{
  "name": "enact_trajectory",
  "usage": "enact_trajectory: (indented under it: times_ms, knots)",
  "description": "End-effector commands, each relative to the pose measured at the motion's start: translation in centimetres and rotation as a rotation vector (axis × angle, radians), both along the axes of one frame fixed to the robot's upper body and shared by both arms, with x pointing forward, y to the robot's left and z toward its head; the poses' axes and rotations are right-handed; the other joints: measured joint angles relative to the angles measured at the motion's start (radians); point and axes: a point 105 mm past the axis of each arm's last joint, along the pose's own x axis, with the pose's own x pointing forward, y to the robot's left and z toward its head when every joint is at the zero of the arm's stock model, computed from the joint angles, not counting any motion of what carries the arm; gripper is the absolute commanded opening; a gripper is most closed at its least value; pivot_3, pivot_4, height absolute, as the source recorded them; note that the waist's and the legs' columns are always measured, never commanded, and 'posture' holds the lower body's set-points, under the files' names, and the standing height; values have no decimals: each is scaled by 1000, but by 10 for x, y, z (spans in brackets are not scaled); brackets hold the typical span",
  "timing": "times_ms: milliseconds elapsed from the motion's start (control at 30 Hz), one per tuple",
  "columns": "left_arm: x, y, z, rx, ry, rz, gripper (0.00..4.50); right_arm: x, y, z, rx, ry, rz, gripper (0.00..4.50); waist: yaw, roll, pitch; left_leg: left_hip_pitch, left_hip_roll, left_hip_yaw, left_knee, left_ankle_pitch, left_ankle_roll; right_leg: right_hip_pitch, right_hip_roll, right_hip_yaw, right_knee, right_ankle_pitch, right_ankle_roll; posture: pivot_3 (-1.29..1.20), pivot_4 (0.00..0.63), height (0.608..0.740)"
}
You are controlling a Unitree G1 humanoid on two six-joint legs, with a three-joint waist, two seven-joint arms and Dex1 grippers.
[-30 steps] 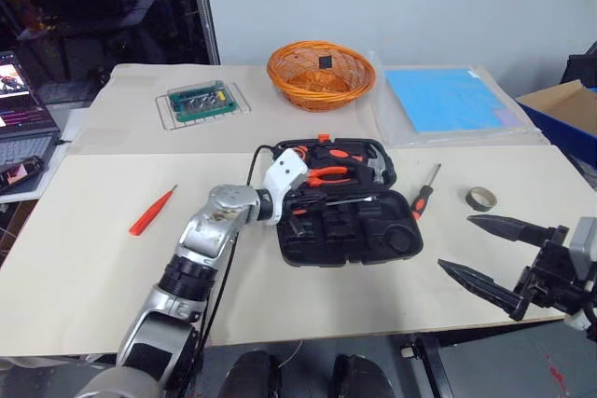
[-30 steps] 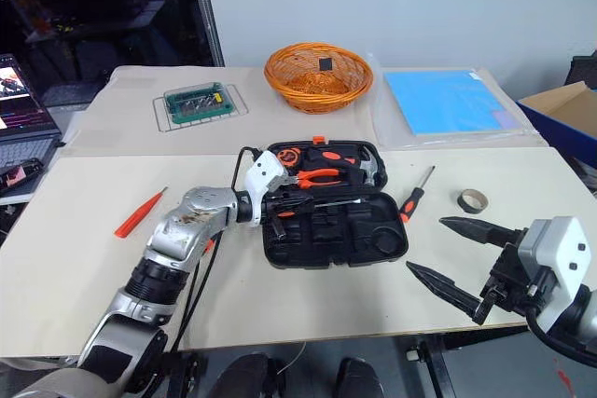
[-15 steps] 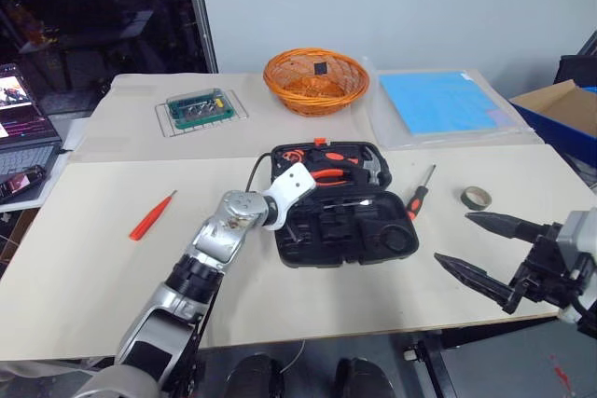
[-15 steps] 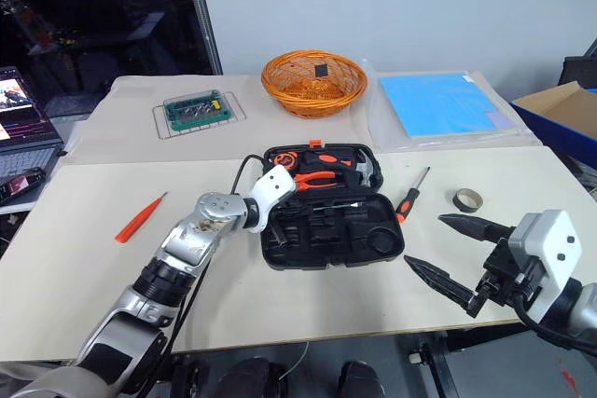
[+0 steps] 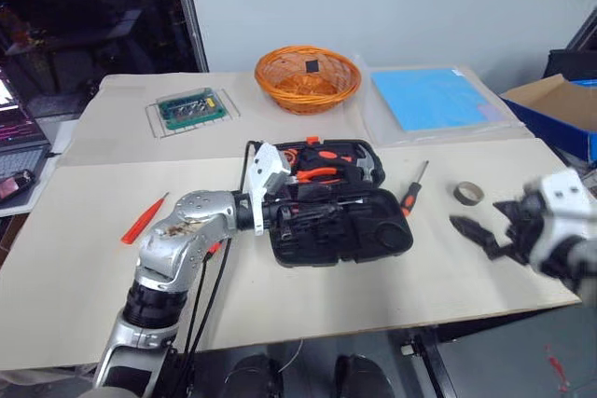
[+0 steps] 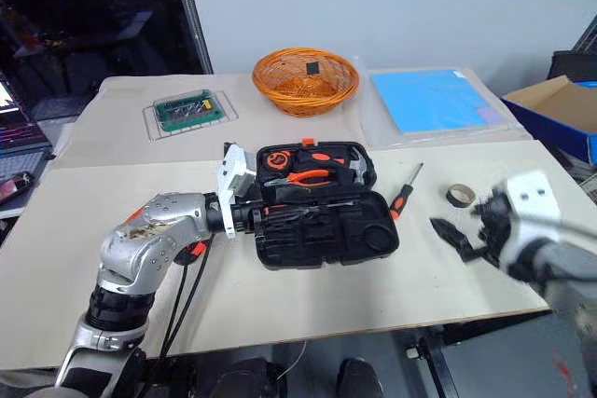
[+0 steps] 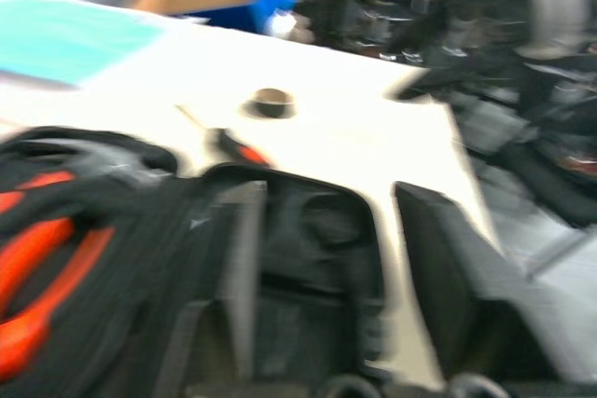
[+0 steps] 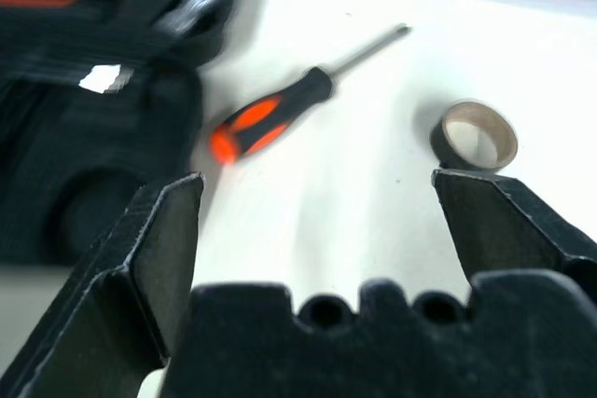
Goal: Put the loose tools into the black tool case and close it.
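Looking down from my head, I see the black tool case (image 5: 326, 202) lying open in the middle of the table (image 5: 84, 267), the orange-handled pliers (image 5: 317, 172) and other tools filling its far half. My left gripper (image 6: 244, 218) reaches in level from the left, at the case's near-left edge. My left wrist view adds what the head views hide: its fingers (image 7: 448, 277) stand apart over the case's empty moulded slots and hold nothing.

My right gripper (image 5: 485, 235) hangs blurred above the table's right side, pointing forward and a little down. My right wrist view shows it better: both fingers (image 8: 154, 240) spread wide and empty, and between them lie the orange-and-black screwdriver (image 8: 280, 118) and the small grey tape roll (image 8: 474, 132), apart from each other.

From the head, that screwdriver lies just right of the case, its tip pointing away from me, and the tape roll sits further right, near my right gripper. The slim all-orange screwdriver (image 5: 143, 219) lies well apart on the left, beyond my left forearm.

Toward the far edge stand the green bit box (image 5: 191, 107), the orange basket (image 5: 308, 76) and a blue sheet (image 5: 434, 100). Bare table runs along the near side in front of the case, and between the case and the tape roll.
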Motion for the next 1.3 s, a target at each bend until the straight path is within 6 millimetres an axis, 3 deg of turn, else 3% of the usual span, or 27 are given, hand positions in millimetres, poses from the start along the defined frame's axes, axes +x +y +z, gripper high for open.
enact_trajectory:
  times_ms: [33,200,567,700,867,933,1100,1167,1200,1300]
  knots:
    - [-12,8,11,-7,-54,-59,3686,29,7,-4,112,72,-82,4500,-2,2,0,0,0,0,-1,1,0,0,0,0,1,0,0,0,150,740]
    - [-21,14,10,3,-65,-68,3686,48,14,-3,155,118,-99,4500,5,4,1,-2,-2,1,-4,2,-2,-2,0,-1,1,0,2,0,150,740]
    - [-24,26,3,30,-70,15,3686,88,28,-35,113,216,-102,4500,-13,4,1,-3,-3,2,-7,2,-2,-1,0,-2,-1,-1,6,0,150,740]
    - [-27,28,2,38,-78,12,3711,89,28,-46,66,267,-87,3467,-21,4,1,-1,-3,2,-7,3,-3,0,0,-2,-2,-1,6,0,150,740]
    - [-27,29,3,47,-92,-8,3711,83,12,-51,-22,286,-95,1644,-21,4,1,-1,-3,2,-7,3,-3,0,0,-1,-1,-1,6,0,150,740]
    - [-27,27,4,43,-97,-16,3711,79,2,-49,-43,277,-111,1067,-17,4,1,-1,-3,2,-7,3,-3,0,0,-2,-2,-1,5,0,150,740]
    - [-19,34,4,33,-118,49,3711,71,-18,-12,-205,77,-80,1038,-8,5,1,-2,-3,2,-7,3,-3,-1,0,-2,-2,-1,6,0,150,740]
    - [-16,36,13,-95,-157,71,3711,64,-11,19,-214,-85,16,1038,-9,6,2,-2,-3,3,-7,3,-3,-1,0,-1,-2,-1,6,0,150,740]
    - [-17,38,9,-74,-153,64,3711,60,-3,31,-173,-156,94,1038,-10,6,2,-2,-3,3,-8,3,-3,-1,0,-1,-3,-1,6,0,150,740]
    - [-28,46,5,-77,-72,5,3711,43,21,40,-344,-197,390,1038,-23,7,3,-1,-2,3,-8,3,-4,-1,1,0,-3,-2,6,0,150,740]
